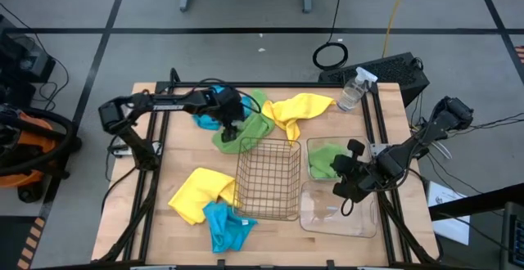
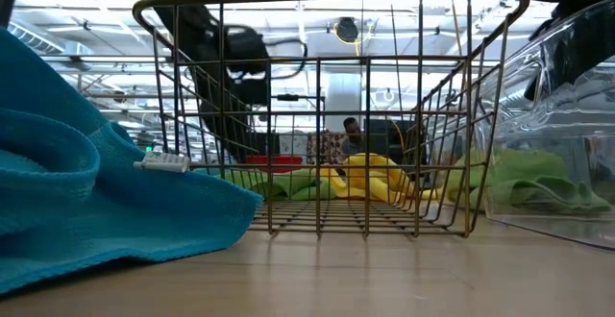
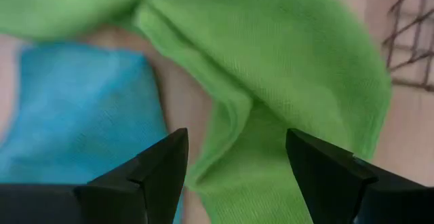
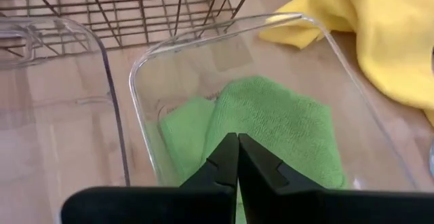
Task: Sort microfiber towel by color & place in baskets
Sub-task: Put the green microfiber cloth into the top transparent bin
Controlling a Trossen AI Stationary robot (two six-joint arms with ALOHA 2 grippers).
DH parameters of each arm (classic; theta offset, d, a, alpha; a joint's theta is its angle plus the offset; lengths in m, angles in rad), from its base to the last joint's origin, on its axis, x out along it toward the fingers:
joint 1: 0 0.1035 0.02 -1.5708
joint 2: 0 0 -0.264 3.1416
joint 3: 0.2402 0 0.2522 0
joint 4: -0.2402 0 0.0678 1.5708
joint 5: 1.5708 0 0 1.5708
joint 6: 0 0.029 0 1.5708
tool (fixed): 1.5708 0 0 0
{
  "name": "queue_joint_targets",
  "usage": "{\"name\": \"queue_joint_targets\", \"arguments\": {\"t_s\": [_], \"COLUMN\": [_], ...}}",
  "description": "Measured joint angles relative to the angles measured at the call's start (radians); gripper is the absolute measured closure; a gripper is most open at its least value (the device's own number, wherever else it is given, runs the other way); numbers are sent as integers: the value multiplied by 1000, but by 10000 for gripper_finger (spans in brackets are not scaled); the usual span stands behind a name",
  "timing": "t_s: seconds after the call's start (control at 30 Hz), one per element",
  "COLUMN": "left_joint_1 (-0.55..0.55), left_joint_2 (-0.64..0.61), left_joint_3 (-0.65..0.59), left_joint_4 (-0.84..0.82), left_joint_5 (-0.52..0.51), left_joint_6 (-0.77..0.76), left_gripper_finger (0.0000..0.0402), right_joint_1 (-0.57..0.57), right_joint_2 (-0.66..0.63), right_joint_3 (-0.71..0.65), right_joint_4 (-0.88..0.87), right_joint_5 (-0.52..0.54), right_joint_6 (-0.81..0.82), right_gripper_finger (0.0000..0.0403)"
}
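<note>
Green towel (image 1: pixel 246 128) lies crumpled at upper centre, just above the wire basket (image 1: pixel 268 180), whose long axis runs top to bottom. Left gripper (image 1: pixel 231 128) hovers spread above it; right gripper (image 4: pixel 237 157), pinched together, hangs over the clear tub (image 1: pixel 313 145).

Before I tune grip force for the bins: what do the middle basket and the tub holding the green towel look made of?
The basket looks like thin metal wire, brownish and slightly glossy: an open grid you see straight through. The tub looks like clear rigid plastic with a smooth, shiny finish; the table shows through its walls and the rim catches highlights. The green towel inside looks like soft, finely napped cloth, likely microfiber.
</note>
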Motion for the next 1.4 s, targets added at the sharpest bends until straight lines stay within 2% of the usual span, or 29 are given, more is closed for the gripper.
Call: {"name": "queue_joint_targets", "arguments": {"t_s": [0.17, 0.4, 0.5, 0.63, 0.73, 0.8, 0.9, 1.03, 1.23, 1.4], "left_joint_1": [-13, -23, -20, -16, -8, -2, -1, -5, -28, -63], "left_joint_2": [88, 201, 235, 238, 203, 166, 104, -4, -175, -302], "left_joint_3": [0, 5, 7, 7, 2, -2, -8, -2, -2, -2], "left_joint_4": [18, 74, 110, 115, 87, 77, 61, 63, 76, 121], "left_joint_5": [102, 87, 89, 90, 71, 47, 9, -90, -215, -234], "left_joint_6": [2, 46, 80, 133, 156, 157, 157, 158, 158, 163], "left_gripper_finger": [146, 155, 190, 282, 365, 389, 384, 388, 396, 394], "right_joint_1": [0, 0, 0, 0, 0, 0, 0, 0, -1, -11], "right_joint_2": [0, 0, 0, 0, 0, 0, 0, 0, 0, 0], "right_joint_3": [0, 0, 0, 0, 0, 0, 0, 0, 0, 0], "right_joint_4": [1, 0, 1, 1, 1, 1, 1, 7, 86, 222], "right_joint_5": [8, -16, -21, -21, -19, -18, -16, -2, 104, 213], "right_joint_6": [11, 39, 39, 46, 46, 42, 41, 41, 13, -95], "right_gripper_finger": [403, 403, 403, 403, 403, 403, 403, 403, 403, 403]}}
